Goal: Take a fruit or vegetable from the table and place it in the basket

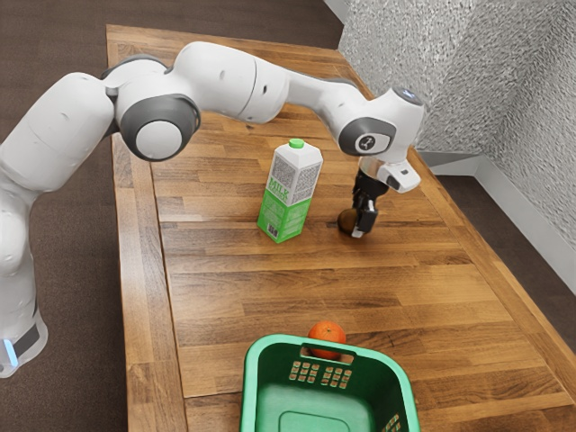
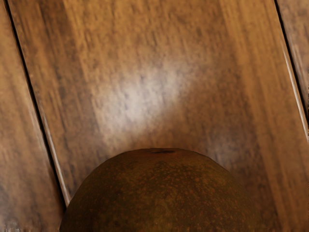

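Note:
In the exterior view my gripper (image 1: 363, 214) points down at the brown, round fruit (image 1: 346, 222), overlapping its side nearer the exterior view's right. The same fruit (image 2: 161, 193) appears large in the wrist view, dark greenish brown with a small stem mark, just under my hand. Whether it rests on the wood or hangs slightly above it, I cannot tell. The green basket (image 1: 405, 387) stands at the exterior view's lower edge. An orange (image 1: 327, 334) sits right beside the basket's handle side, outside it, partly hidden by the rim.
A green and white milk carton (image 1: 290, 193) stands upright on the wooden table (image 1: 243, 306), a short way from the fruit toward the exterior view's left. Part of an orange-coloured thing peeks out behind my arm. A textured grey wall (image 1: 504, 81) rises beyond the table's edge.

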Robot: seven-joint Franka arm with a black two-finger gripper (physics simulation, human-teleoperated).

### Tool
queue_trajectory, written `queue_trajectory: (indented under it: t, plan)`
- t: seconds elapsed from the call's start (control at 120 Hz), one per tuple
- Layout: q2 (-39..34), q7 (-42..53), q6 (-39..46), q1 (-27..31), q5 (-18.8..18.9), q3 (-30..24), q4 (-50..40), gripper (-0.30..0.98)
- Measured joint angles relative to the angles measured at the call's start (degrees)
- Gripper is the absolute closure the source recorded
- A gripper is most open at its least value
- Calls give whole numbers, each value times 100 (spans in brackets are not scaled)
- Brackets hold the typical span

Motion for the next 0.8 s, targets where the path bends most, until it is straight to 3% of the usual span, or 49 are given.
queue_trajectory:
  t: [0.533, 0.8]
  plan:
    - [-342, -8, -437, -65, 41, -52, 223, 31]
    - [-828, -14, -561, -1009, 17, -167, 408, 30]
